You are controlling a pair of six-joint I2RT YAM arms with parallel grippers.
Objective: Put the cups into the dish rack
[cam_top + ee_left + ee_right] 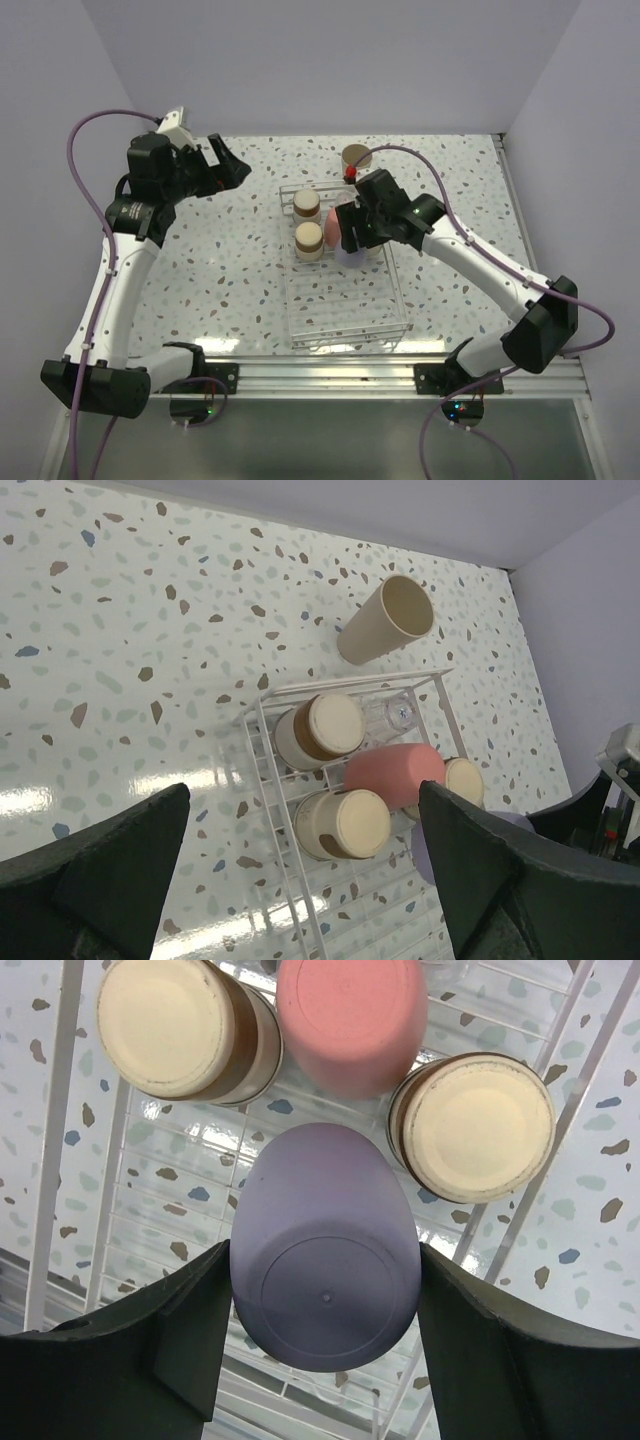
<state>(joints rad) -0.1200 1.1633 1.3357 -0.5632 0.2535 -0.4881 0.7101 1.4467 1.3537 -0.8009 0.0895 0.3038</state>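
Right claw clamped around lavender cup over dish rack; left claw spread, empty.

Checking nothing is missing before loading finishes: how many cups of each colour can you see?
Coral-red cup: 1
Lavender cup: 1
Beige cup: 1
Brown-grey cups with cream bases: 3
Tiny clear cup: 1
Total: 7

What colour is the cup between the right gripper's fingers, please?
The cup is lavender, clearest in the right wrist view.
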